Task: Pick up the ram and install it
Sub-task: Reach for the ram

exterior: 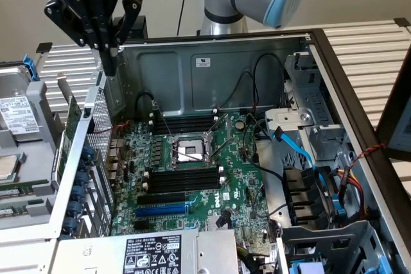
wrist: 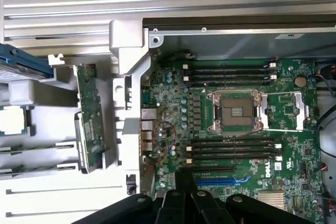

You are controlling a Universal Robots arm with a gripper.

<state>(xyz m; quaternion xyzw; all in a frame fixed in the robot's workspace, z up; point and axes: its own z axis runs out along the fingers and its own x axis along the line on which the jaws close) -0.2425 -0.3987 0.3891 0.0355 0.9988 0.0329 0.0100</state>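
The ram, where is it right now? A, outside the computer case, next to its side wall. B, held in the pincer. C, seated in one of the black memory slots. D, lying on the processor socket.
A: the ram sits outside the case, beside its metal wall. The black memory slots are bare, and the pincer hangs shut with nothing in it.

Green ram point(exterior: 72, 128) point(wrist: 88, 113) — on edge beside the case point(exterior: 90, 134).
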